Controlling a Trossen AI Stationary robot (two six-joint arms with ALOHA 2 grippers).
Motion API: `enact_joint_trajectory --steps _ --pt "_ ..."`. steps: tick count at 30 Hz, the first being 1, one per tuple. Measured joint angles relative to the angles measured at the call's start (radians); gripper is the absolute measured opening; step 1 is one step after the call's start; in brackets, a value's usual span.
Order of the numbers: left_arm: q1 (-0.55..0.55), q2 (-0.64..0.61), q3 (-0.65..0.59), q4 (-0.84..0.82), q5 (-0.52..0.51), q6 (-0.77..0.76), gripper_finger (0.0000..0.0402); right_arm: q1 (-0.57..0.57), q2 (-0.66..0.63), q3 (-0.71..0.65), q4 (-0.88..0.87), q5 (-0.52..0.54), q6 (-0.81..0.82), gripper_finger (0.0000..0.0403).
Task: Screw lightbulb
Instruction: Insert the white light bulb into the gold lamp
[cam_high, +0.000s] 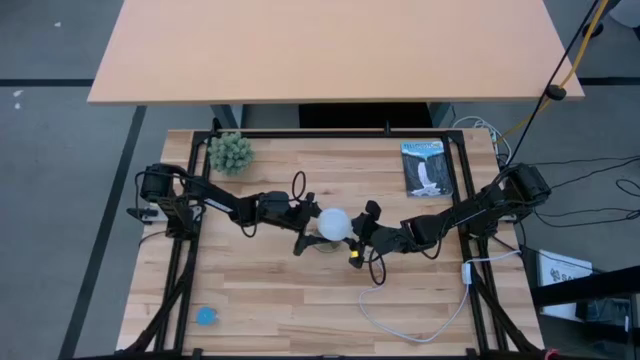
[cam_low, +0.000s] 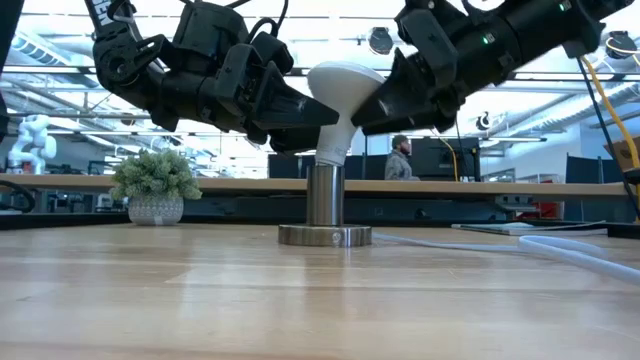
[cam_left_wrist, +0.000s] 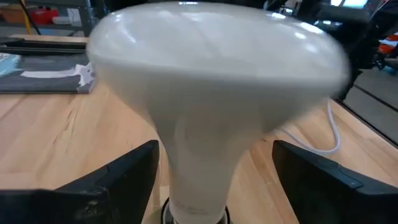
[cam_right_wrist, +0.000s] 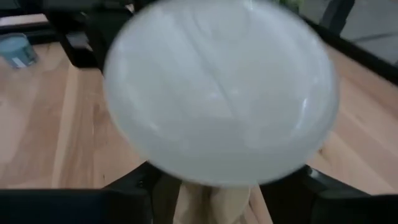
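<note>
Nearest to you in the low view, the bare wooden surface (cam_low: 300, 300) runs up to the socket base (cam_low: 324, 236), a silvery disc with a short metal post, white cord (cam_low: 560, 252) trailing off beside it. The lightbulb (cam_low: 340, 95) stands upright in that post, neck down, dome up, right at mid-surface. Your left claw (cam_left_wrist: 214, 180) sits at the bulb's neck with its fingers (cam_left_wrist: 118, 180) spread wide, a clear gap on either side, not touching the glass. Your right claw (cam_low: 385, 100) comes in from the other side, pressed against the dome; its fingers straddle the bulb, but whether they are clamped on it I cannot tell. Farther back, a small potted plant (cam_low: 155, 185) sits near the left rear corner and a booklet (cam_high: 427, 168) lies near the right rear edge. Beyond that, a person (cam_low: 400, 158) stands in the room.
</note>
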Motion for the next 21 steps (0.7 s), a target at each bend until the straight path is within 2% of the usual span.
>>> enact_joint_trajectory --steps 7,21 --pt "0.000 0.000 -0.001 0.010 0.001 0.006 0.0316 -0.002 0.000 0.045 -0.032 0.000 -0.088 0.0156" --pt "0.003 0.000 -0.001 0.026 0.003 -0.021 0.0316 0.006 -0.001 0.045 -0.231 0.004 0.118 0.0115"
